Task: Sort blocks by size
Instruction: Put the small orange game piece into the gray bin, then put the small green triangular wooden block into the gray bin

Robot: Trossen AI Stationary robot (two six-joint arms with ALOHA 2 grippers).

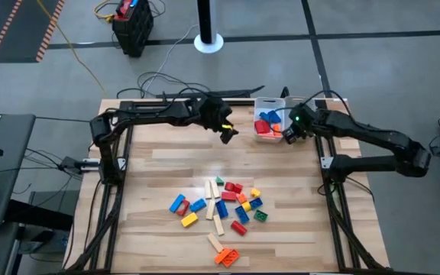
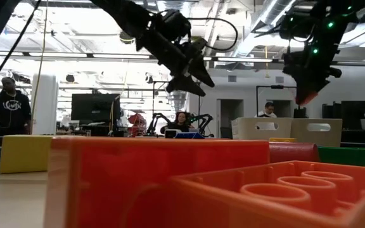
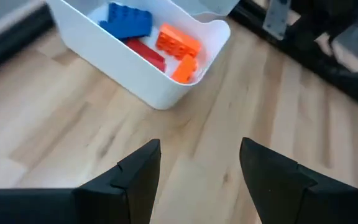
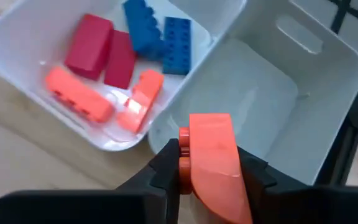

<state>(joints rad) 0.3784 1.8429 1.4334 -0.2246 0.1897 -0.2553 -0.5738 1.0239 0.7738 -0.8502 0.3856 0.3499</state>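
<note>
Glossy plastic blocks (image 1: 221,208) — smooth white tray (image 4: 303,118), wood-grain table (image 1: 166,164)

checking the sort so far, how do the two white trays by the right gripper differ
The near tray holds red, blue and orange blocks; the far tray shows none. The near tray sits upper left in the right wrist view, its rim against the far tray's edge. The right gripper, shut on an orange block, hangs over their shared edge. Both are white, rounded plastic.
</note>
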